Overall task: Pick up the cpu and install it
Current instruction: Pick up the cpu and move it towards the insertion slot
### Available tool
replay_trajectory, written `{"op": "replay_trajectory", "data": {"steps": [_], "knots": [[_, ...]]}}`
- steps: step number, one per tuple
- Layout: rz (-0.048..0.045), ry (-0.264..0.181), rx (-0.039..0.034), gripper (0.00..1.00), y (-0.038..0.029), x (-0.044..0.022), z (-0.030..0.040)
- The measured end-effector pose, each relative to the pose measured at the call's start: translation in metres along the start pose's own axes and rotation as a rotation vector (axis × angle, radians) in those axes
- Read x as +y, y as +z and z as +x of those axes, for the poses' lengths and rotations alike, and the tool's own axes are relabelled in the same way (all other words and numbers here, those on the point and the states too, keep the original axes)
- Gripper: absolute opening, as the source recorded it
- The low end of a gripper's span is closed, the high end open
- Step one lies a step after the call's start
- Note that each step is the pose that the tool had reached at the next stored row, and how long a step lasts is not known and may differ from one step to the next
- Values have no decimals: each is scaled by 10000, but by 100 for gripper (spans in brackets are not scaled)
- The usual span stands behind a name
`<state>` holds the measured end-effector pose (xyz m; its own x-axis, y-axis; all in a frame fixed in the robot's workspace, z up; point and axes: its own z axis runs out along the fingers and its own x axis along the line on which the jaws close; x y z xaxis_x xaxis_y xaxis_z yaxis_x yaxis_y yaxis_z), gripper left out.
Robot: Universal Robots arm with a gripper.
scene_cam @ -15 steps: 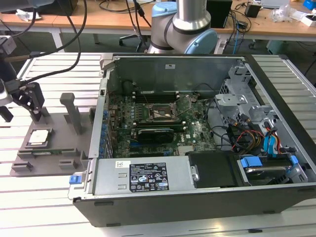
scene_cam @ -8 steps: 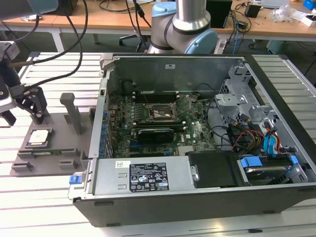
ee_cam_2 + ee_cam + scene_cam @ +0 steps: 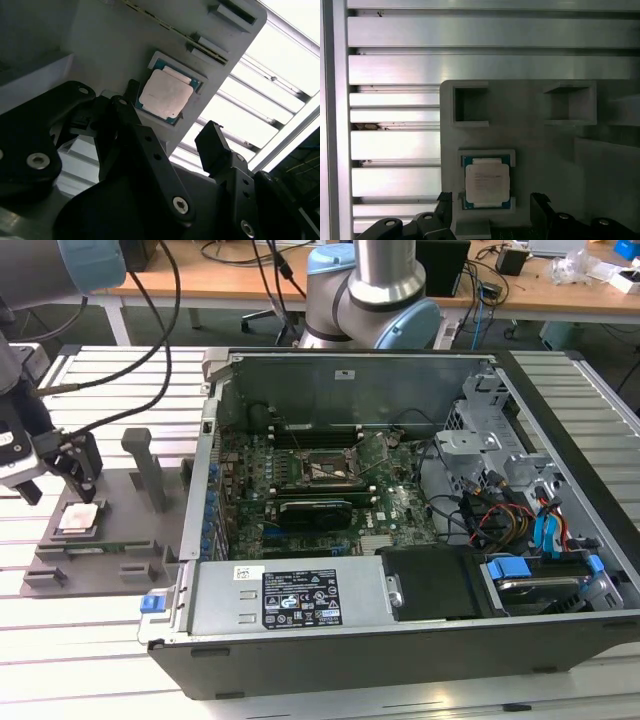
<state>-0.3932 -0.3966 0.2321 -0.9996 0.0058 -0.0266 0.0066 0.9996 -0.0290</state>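
At the exterior view's left, the gripper (image 3: 57,483) hovers open just above the cpu (image 3: 78,517), which lies in a recess of the grey tray (image 3: 115,515), jaws spread apparently to straddle it.

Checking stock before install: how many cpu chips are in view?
1. The cpu lies in a recess of the grey tray, below the open gripper. Whether the socket hides another, I cannot tell.
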Motion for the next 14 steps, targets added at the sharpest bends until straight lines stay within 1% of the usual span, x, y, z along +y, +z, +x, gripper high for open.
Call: {"op": "replay_trajectory", "data": {"steps": [1, 14], "knots": [[0, 0, 0, 72, 47, 1, 1], [0, 0, 0, 72, 105, 3, 3]]}}
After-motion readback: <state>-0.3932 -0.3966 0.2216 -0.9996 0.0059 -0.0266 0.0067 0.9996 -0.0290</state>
